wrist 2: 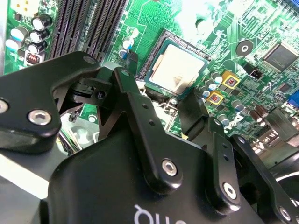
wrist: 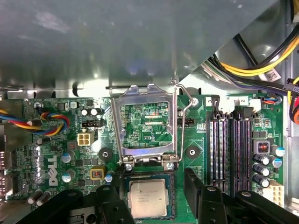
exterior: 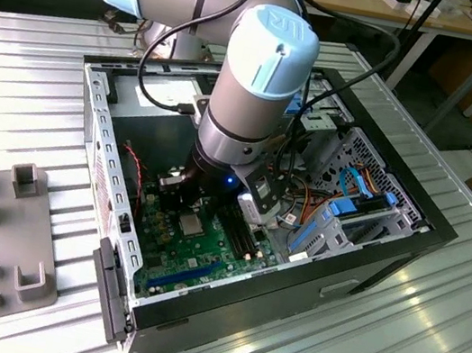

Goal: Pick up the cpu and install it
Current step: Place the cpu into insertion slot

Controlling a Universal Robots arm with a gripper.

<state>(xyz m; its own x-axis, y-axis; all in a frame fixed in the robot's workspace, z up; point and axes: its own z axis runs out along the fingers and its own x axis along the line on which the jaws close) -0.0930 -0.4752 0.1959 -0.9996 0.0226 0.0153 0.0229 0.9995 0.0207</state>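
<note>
One black claw point(wrist: 152, 192), fingers spread, straddles the small silvery-beige square cpu point(wrist: 148, 198), which lies in its socket on the green motherboard point(wrist: 70, 140). The silver hinged frame point(wrist: 147, 123) stands raised. Placement looks done, the chip unclamped.

Bright daylight, glare on ribbed table point(exterior: 413, 340), dim inside case point(exterior: 101, 130)

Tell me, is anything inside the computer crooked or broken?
Nothing looks broken. The cpu lies flat and square in its socket. The one thing that might look odd is the metal hold-down frame. It is flipped up and open beside the socket, so the chip is not clamped down.
</note>
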